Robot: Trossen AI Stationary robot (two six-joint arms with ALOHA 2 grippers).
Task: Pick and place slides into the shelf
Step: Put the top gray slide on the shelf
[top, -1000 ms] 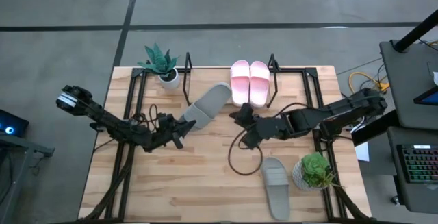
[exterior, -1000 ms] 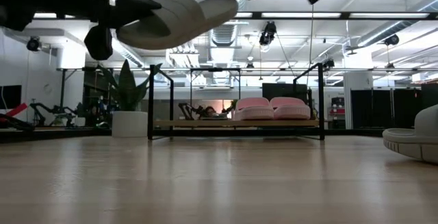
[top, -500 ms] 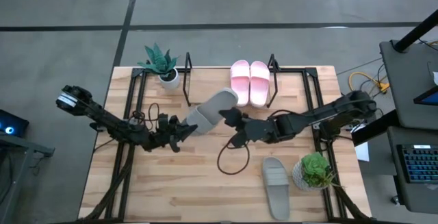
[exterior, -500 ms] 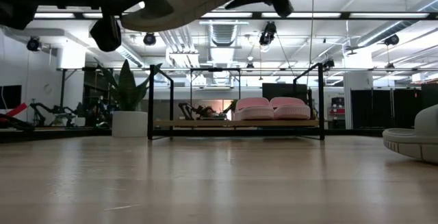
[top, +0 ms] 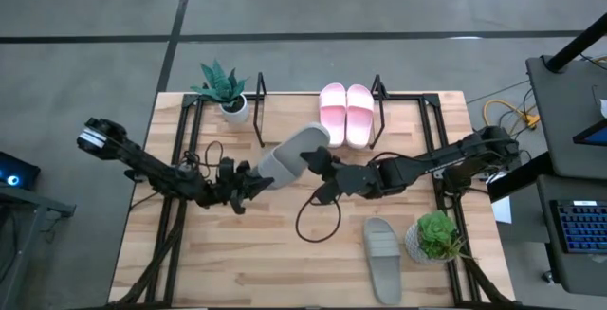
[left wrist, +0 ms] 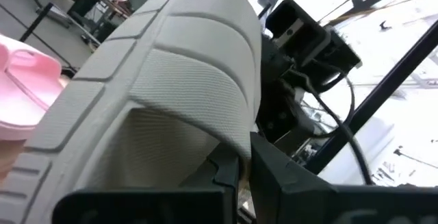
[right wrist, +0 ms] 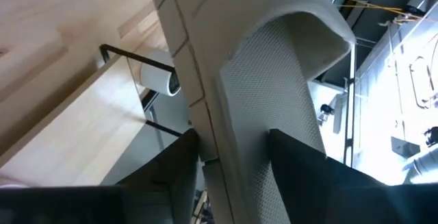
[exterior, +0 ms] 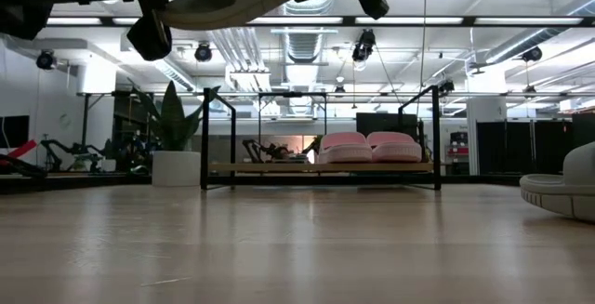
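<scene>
Grey-green slide [top: 292, 154] between both end effectors

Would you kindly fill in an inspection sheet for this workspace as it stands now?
Surface: wooden table.
Job's things: two pink slides on the shelf; one grey slide held in the air; another grey slide on the table.
Clutter: two potted plants.
Grippers: left gripper shut on the raised slide's strap; right gripper closing on its heel.
Cables: black loop under the right arm.
Surroundings: keyboard beside the table.
</scene>
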